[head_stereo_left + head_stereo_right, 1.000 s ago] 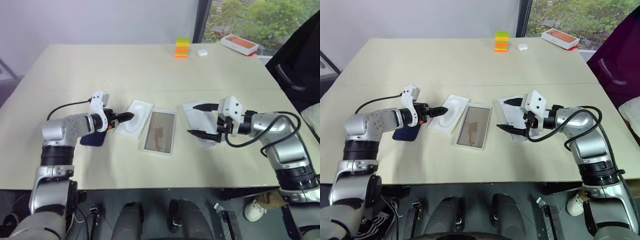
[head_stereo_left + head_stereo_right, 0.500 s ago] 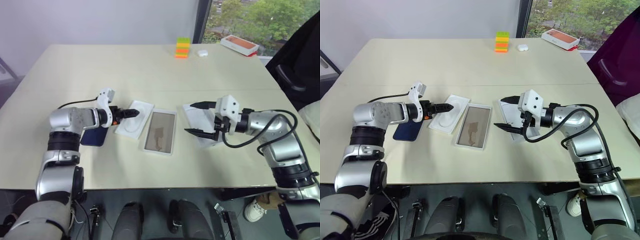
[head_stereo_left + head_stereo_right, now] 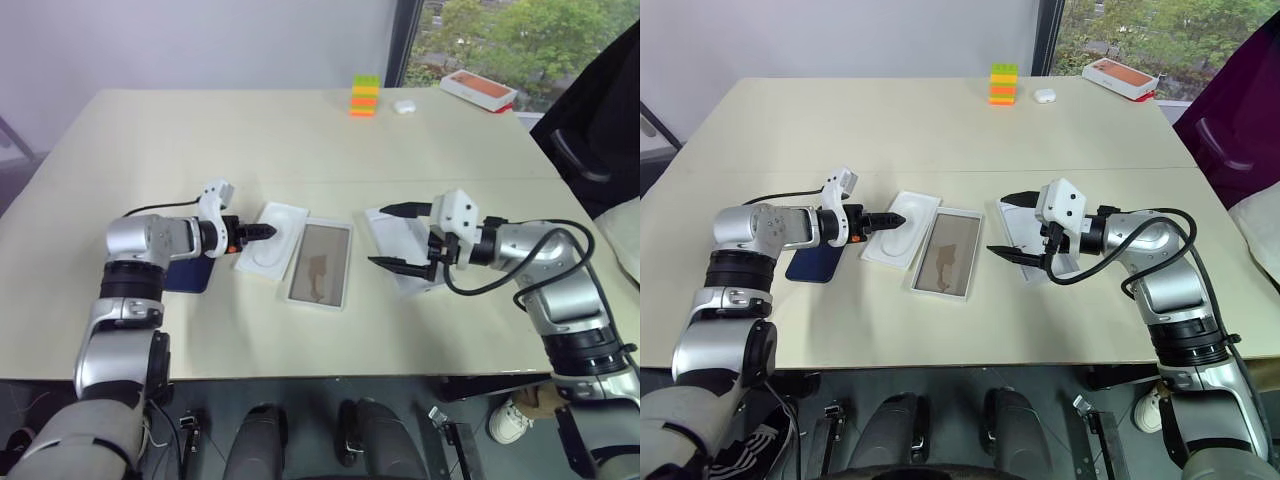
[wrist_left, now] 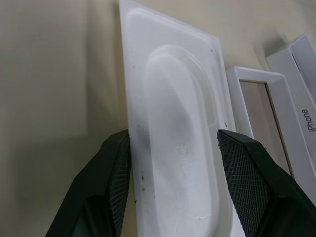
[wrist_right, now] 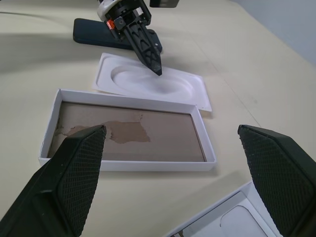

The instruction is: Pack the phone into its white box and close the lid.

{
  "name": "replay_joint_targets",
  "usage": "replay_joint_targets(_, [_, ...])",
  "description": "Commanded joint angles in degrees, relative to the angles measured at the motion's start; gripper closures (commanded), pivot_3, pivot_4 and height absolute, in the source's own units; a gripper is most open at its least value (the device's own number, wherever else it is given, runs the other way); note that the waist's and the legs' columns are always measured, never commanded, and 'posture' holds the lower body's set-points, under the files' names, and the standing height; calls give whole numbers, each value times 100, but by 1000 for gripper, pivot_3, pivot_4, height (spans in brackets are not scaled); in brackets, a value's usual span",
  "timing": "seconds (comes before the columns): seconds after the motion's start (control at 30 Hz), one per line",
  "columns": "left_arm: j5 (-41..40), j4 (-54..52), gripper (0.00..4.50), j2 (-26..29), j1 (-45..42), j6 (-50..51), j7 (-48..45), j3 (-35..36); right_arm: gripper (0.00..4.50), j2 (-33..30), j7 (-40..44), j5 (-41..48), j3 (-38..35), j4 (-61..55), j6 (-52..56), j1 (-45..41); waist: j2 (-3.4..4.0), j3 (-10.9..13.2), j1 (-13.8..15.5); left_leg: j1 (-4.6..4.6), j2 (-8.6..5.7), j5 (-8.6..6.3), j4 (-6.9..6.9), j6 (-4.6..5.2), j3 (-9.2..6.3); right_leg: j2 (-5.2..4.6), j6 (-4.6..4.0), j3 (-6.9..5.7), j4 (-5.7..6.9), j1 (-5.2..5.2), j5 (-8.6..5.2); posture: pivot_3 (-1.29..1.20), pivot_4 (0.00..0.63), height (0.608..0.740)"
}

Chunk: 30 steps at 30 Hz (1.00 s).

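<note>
Cream tabletop (image 3: 300, 140) by a window, with the robot's two arms reaching in over the near half. Left gripper (image 3: 268, 231) hangs low over the white insert (image 3: 270, 238) with the oval hollow, and in the left wrist view its two black fingers (image 4: 114, 187) straddle the insert's width, one on each long edge; whether they actually touch those edges is hard to tell, so call it half-closed around the insert, not clearly pinching it. Just behind that gripper, tucked partly under the left forearm, lies the phone (image 3: 188, 275), dark navy and flat on the table. On the far side of the insert from the phone, right beside it, sits the white box (image 3: 320, 265), open, with its tan-brown floor showing a torn, lighter patch. Right gripper (image 3: 402, 238) is spread wide with nothing between its fingers, hovering above the table and pointing toward the box. Directly beneath and behind it lies the lid (image 3: 405, 245), white inside facing up, with the word iPhone readable on its side wall in the left wrist view. Well away at the table's far edge are a small stack of coloured blocks (image 3: 364, 96), a little white case (image 3: 404, 105) and an orange-topped flat box (image 3: 479, 88).
</note>
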Motion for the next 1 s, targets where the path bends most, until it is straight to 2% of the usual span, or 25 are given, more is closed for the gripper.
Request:
replay_joint_targets(0.03, [126,69,1906,-25,280,250,-44,-255,0,34,-42,50,-59,-163,-25,-155,0,0,-1,0,0,0,0,0,0,0,0,0,0,0,0,0,150,740])
replay_joint_targets(0.1, [186,61,2491,-18,338,229,-19,-279,0,37,-47,58,-60,-179,-12,-165,1,-1,-1,1,0,0,0,0,0,0,0,0,0,0,0,0,150,740])
replay_joint_targets(0.23, [193,20,4478,-1,421,295,-28,-228,0,31,-57,65,-65,-199,3,-187,1,-2,4,1,0,0,0,0,0,-1,1,0,0,1,-1,0,150,740])
replay_joint_targets(0.33, [173,-41,4478,10,474,355,23,-140,0,23,-61,74,-73,-235,23,-175,1,-2,-3,2,0,0,0,0,0,-1,1,0,0,3,-1,0,150,740])
replay_joint_targets(0.43, [-49,-101,4478,27,512,571,46,248,0,5,-69,57,-87,-243,12,-149,1,-2,-11,3,0,0,-1,0,-1,0,1,0,0,3,-1,0,150,740])
replay_joint_targets(0.73, [-963,-543,4478,-205,463,1692,573,1909,0,-97,74,172,-159,-238,66,14,0,-1,-28,1,1,0,-1,1,-4,0,2,-1,0,1,-1,0,150,740])
replay_joint_targets(0.9, [-1040,-1502,4478,-488,377,2319,1111,1982,0,-392,527,480,-354,-159,181,301,-2,0,9,-5,-2,0,1,0,-7,-5,2,-4,-1,0,-1,0,150,740])
replay_joint_targets(1.0, [-1127,-2283,4478,-769,383,2618,1280,1662,0,-592,819,612,-571,-89,-104,567,-3,0,12,-5,-8,0,1,0,-9,-12,6,-5,-3,4,-3,0,150,740])
